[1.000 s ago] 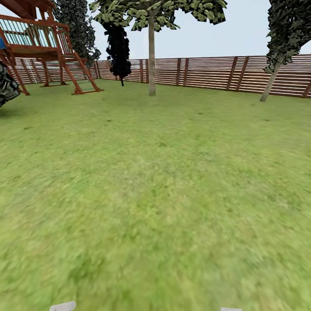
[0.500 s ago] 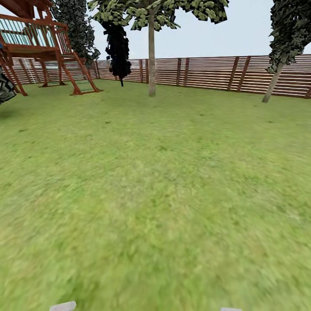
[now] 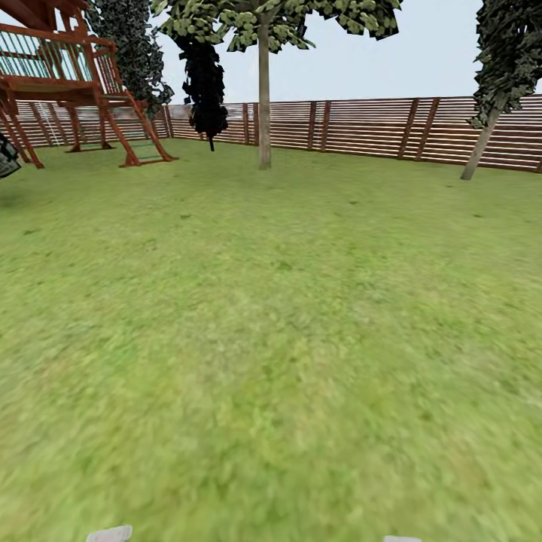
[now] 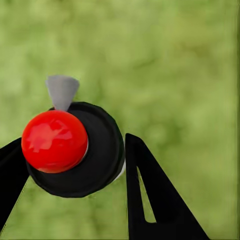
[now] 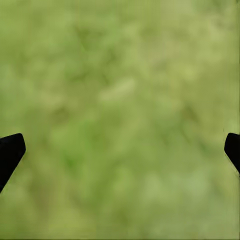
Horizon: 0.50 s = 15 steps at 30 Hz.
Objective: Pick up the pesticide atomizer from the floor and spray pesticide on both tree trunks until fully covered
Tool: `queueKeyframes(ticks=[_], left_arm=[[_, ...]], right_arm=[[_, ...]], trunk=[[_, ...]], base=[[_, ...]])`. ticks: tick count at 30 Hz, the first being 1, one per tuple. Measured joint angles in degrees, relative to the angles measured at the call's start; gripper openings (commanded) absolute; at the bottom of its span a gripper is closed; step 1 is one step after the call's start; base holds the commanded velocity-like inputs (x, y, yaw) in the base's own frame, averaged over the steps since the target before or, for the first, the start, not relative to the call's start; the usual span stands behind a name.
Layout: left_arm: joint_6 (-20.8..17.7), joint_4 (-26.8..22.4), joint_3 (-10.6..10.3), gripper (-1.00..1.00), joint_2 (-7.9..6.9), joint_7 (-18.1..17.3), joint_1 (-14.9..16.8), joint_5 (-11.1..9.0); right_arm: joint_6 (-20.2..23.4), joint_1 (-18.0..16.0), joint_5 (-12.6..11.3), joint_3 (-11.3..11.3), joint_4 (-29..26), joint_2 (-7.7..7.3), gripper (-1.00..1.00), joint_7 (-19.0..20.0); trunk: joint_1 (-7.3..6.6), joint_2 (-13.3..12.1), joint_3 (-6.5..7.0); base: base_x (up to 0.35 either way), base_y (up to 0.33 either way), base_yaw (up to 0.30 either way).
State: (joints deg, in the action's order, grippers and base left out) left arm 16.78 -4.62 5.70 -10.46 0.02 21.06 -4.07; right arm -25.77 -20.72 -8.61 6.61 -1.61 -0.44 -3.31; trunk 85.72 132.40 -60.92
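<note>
My left pincer [image 4: 75, 165] is clamped on one pesticide atomizer [image 4: 75, 150], seen end-on at centre left, long axis along my fingers, grey nozzle [image 4: 62, 91] pointing toward the frame top. My right pincer [image 5: 120, 150] is spread wide, empty, over grass [image 5: 120, 100]. Several trees [image 3: 264, 98] [image 3: 482, 135] stand at the upper frame before one fence [image 3: 361, 124].

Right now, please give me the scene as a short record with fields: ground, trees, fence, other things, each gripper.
ground: green lawn
trees: straight pale trunk ahead near the fence; leaning trunk far right; dark trees left of centre
fence: brown slat fence along the back
other: red-brown play frame at far left
left gripper: shut on atomizer, red cap, grey nozzle, above grass
right gripper: open, empty, above grass
</note>
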Motion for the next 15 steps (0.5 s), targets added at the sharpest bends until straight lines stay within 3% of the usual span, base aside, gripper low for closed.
queueKeyframes(ticks=[15], left_arm=[[0.00, -0.02, 0.00, -1.00, 0.00, 0.00, 0.00, 0.00]], right_arm=[[0.00, 0.00, 0.00, 0.00, 0.00, 0.00, 1.00, 0.00]], trunk=[[0.00, 0.00, 0.00]], base=[[0.337, 0.000, 0.000]])
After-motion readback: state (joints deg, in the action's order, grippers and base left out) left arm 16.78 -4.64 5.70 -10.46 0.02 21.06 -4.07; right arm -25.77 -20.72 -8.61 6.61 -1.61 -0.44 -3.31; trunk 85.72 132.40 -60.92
